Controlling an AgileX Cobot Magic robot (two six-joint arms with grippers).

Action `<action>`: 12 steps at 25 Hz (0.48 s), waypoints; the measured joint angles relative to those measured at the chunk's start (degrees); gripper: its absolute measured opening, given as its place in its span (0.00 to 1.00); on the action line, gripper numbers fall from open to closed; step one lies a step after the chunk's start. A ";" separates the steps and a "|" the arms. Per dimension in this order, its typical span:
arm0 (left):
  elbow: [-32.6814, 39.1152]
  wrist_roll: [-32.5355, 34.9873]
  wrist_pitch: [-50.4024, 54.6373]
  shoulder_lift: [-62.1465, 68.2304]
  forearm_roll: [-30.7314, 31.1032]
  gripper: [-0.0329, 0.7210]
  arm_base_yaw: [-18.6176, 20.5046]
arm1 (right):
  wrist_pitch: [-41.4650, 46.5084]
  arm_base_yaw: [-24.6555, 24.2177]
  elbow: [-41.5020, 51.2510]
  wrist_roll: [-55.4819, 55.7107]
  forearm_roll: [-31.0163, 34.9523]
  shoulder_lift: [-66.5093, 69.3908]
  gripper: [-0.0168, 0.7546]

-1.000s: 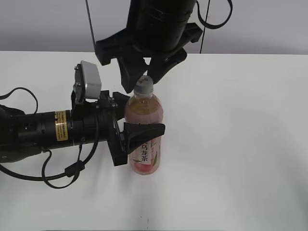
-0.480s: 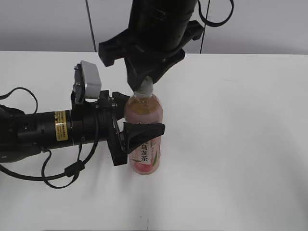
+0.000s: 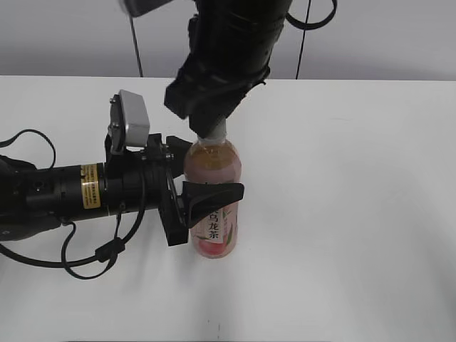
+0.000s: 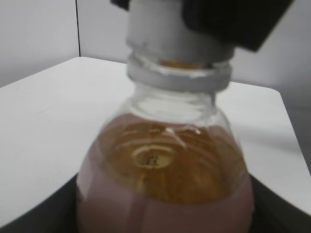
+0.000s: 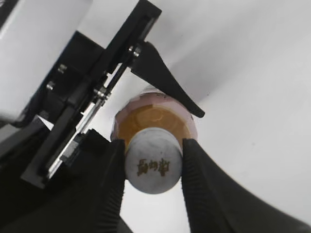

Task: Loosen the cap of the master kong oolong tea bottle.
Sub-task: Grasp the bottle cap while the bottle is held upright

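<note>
The master kong oolong tea bottle [image 3: 214, 214] stands upright on the white table, with amber-brown tea and a pink-white label. My left gripper [image 3: 208, 194] reaches in from the left and is shut around the bottle's body; its dark jaws frame the bottle's shoulder [image 4: 165, 165] in the left wrist view. My right gripper [image 3: 211, 117] comes down from above and is shut on the white cap [image 5: 153, 165], one ribbed finger [image 5: 104, 187] pressed on each side. In the left wrist view the cap [image 4: 165, 34] shows under black fingers. In the exterior view the cap is mostly hidden.
The white table [image 3: 356, 214] stretches around the bottle. The left arm's body and cables [image 3: 64, 199] lie across the table's left side. A grey wall [image 3: 385, 35] stands behind. The left gripper's finger [image 5: 165, 77] shows beside the bottle from above.
My right gripper has turned and closed on the cap. The left gripper and the bottle have not moved.
</note>
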 joint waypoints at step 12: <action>0.00 0.20 -0.06 0.00 0.20 0.65 0.00 | 0.14 0.00 -0.08 -52.32 0.93 0.00 0.37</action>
